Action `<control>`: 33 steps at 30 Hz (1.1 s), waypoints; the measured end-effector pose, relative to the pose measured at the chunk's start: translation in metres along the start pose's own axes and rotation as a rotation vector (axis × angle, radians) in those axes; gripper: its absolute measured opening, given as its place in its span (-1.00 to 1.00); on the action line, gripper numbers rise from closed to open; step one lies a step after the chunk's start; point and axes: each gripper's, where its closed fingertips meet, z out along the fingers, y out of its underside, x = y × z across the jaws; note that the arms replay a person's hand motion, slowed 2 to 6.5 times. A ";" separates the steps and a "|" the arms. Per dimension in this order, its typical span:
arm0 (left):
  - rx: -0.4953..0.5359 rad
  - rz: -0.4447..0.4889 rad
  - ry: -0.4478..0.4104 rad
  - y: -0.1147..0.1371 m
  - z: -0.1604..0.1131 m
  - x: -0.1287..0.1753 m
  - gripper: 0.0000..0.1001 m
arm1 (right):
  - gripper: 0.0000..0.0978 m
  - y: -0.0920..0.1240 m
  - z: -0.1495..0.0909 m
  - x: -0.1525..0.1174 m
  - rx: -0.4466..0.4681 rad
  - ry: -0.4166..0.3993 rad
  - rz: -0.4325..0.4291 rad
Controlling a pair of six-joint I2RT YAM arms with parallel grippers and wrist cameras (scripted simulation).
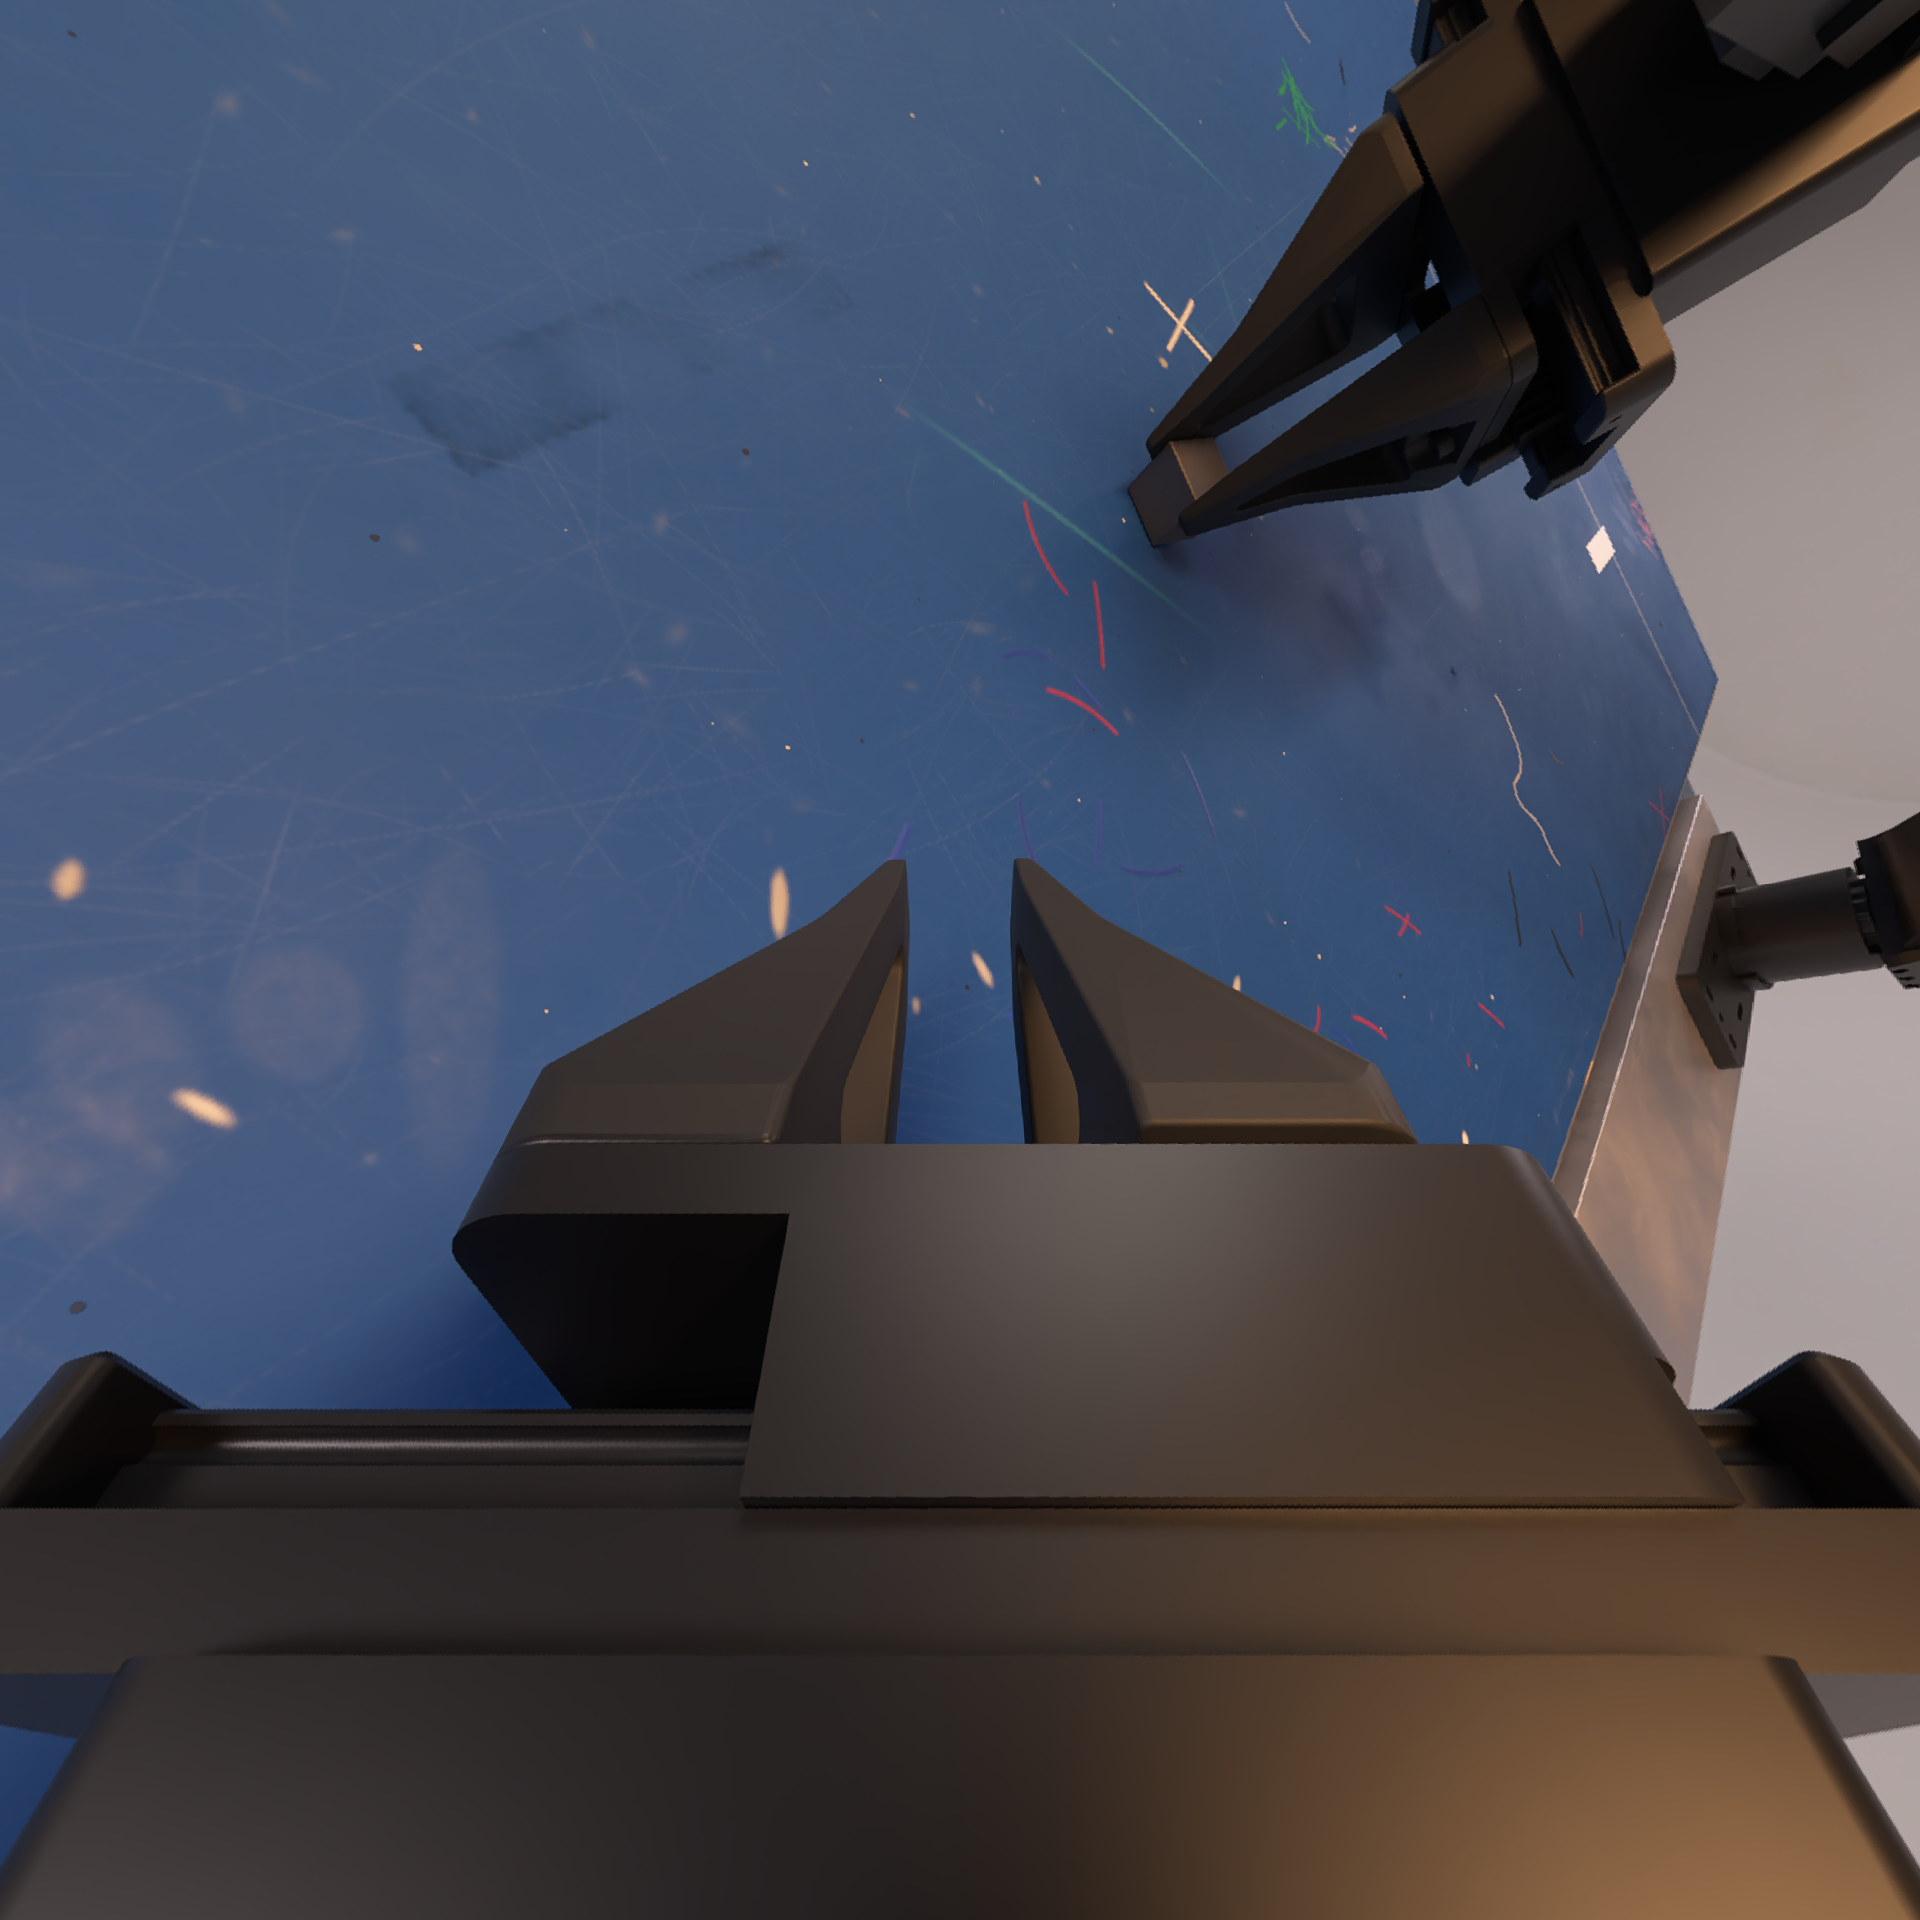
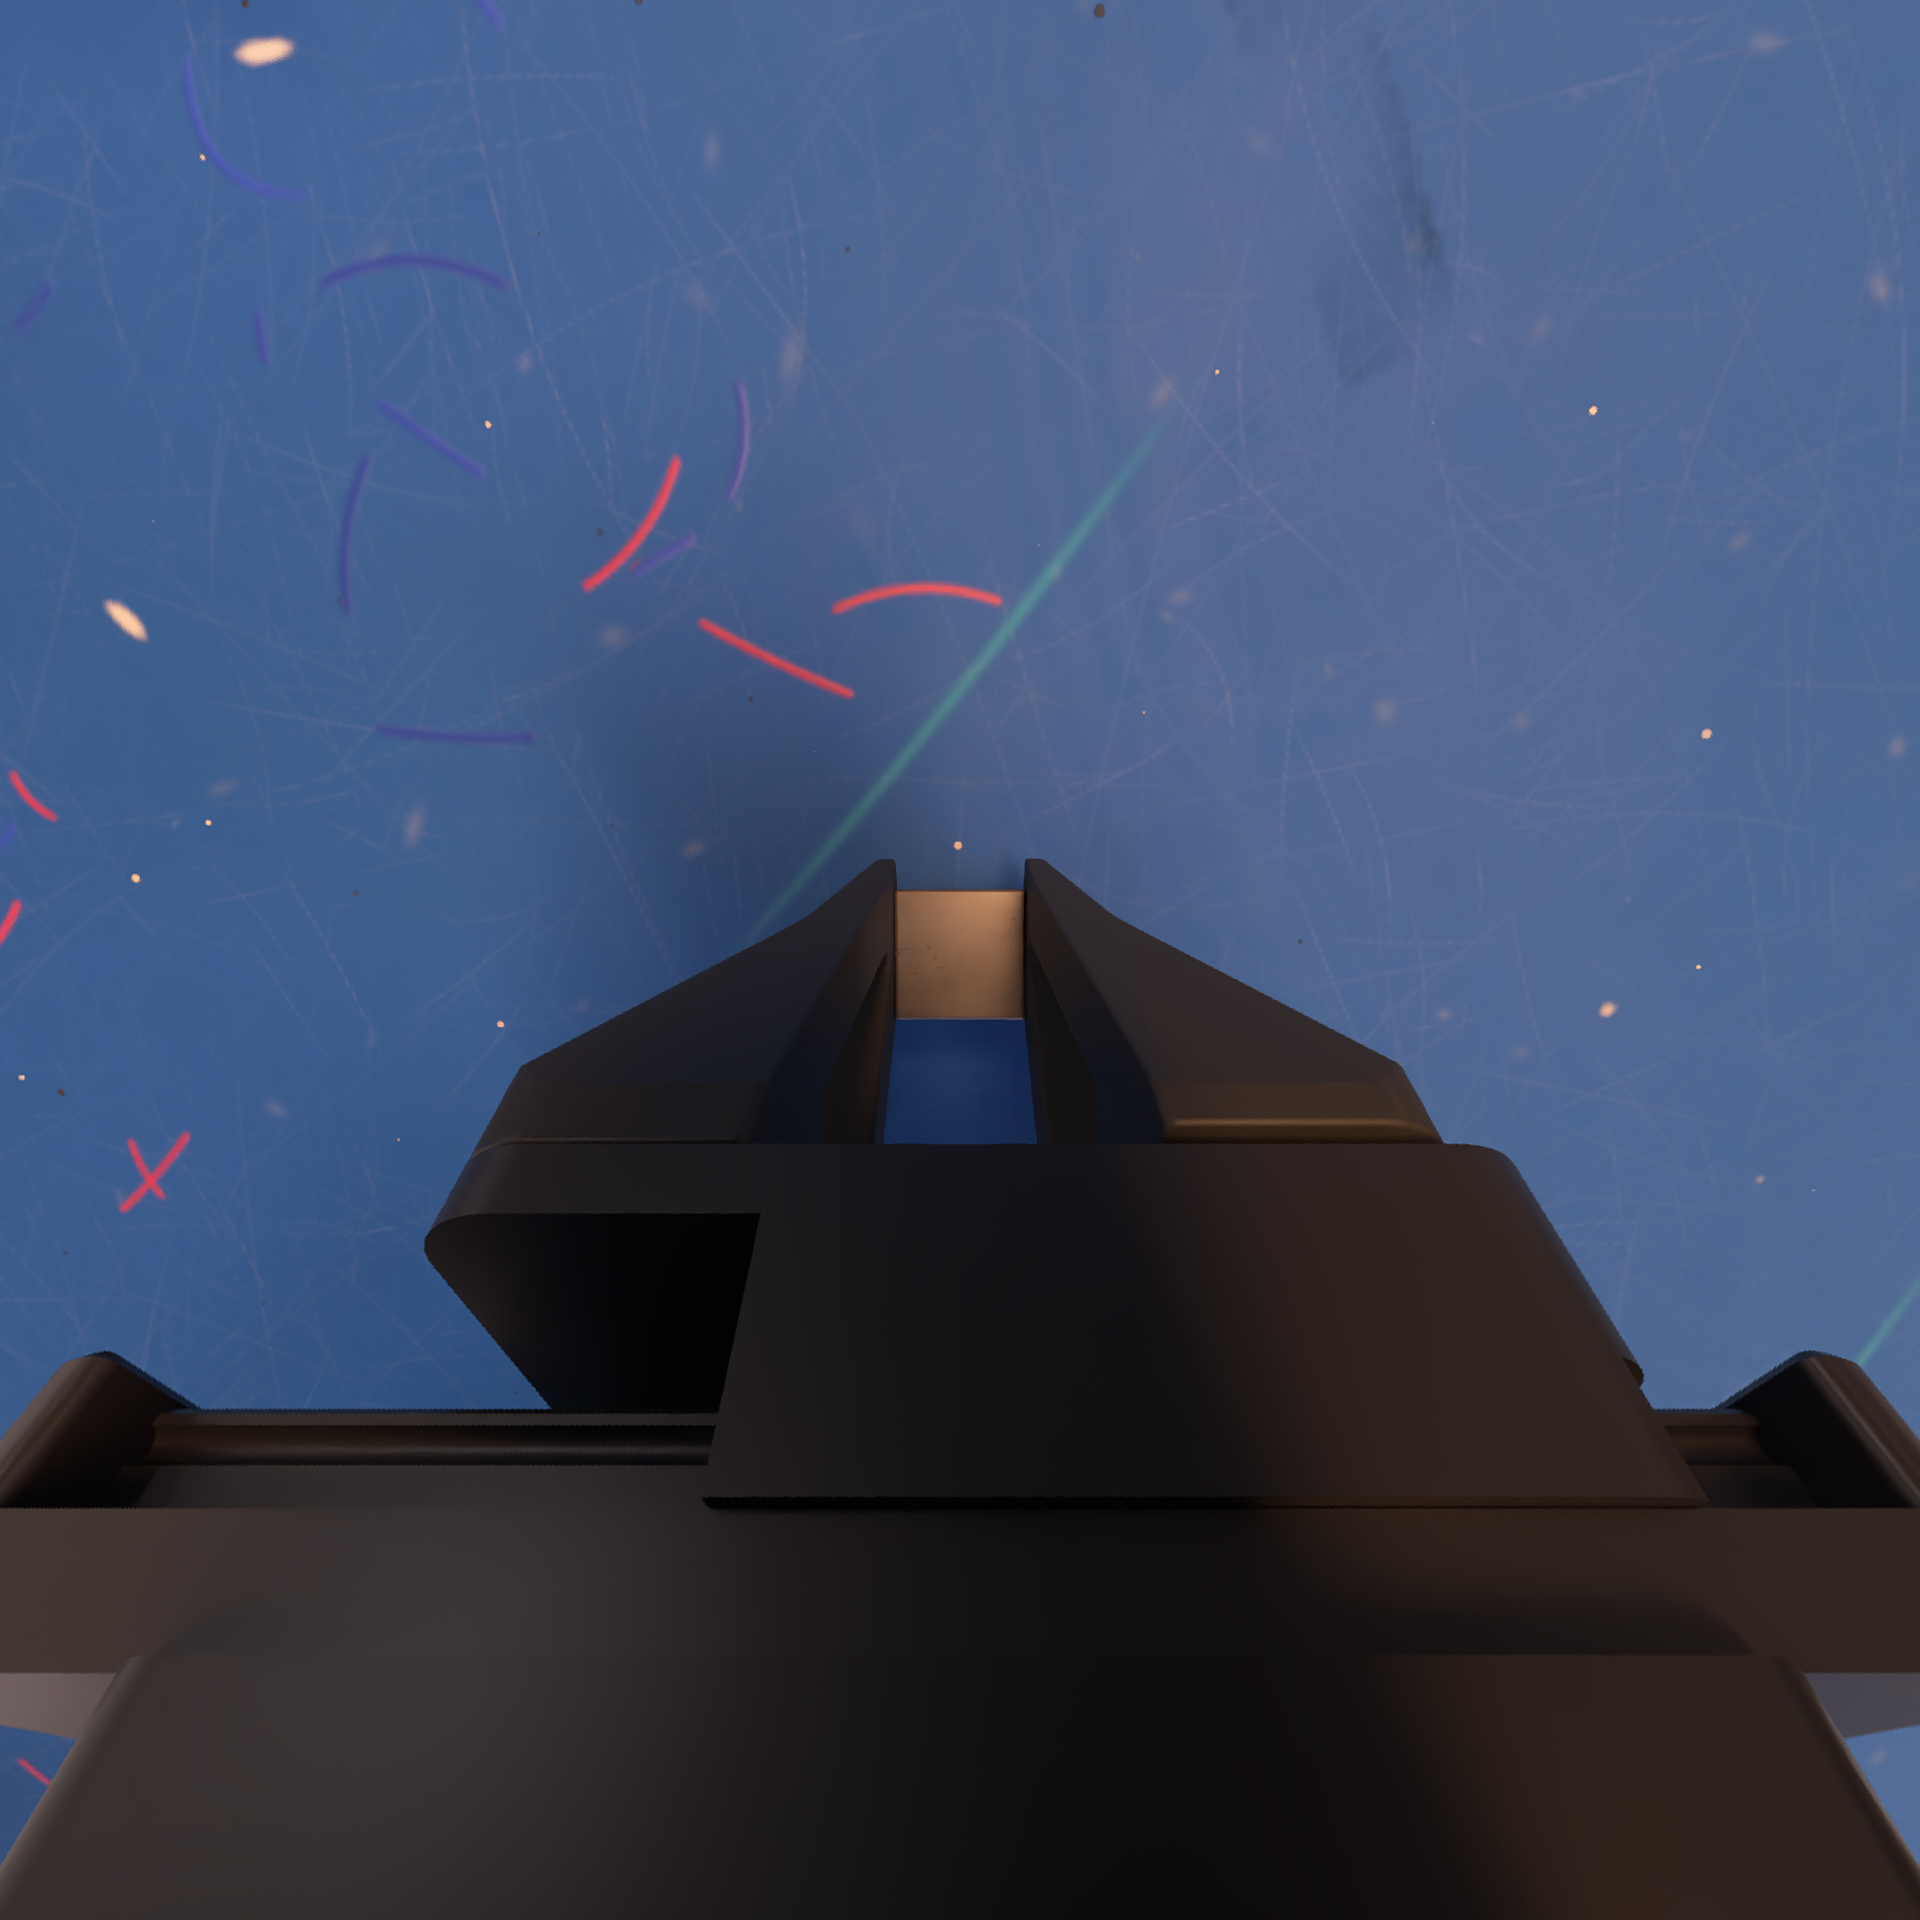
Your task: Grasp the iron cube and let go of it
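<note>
The iron cube (image 2: 958,951) is a small metal block with a warm sheen, and it sits between my right gripper's (image 2: 960,878) fingertips. Both black fingers press on its sides. From the left wrist view, the right gripper (image 1: 1179,504) comes down from the upper right, and the cube (image 1: 1162,483) is held above the blue table (image 1: 623,623) with its soft shadow away from it. My left gripper (image 1: 958,868) hovers over the table, well short of the cube. Its jaws stand a narrow gap apart with nothing between them.
The scratched blue table has coloured marks across it. Its right edge carries a metal strip (image 1: 1642,1039) with an arm mount (image 1: 1725,951) bolted on. A small white square (image 1: 1600,548) lies near that edge.
</note>
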 end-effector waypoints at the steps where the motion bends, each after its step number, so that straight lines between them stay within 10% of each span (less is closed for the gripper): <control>1: 0.000 0.000 0.001 0.000 0.000 0.000 -0.67 | -0.59 0.000 0.000 0.000 0.001 -0.001 0.001; 33: 0.004 -0.004 0.009 0.000 0.000 -0.002 -0.67 | -0.59 -0.010 0.006 -0.012 -0.002 -0.073 -0.102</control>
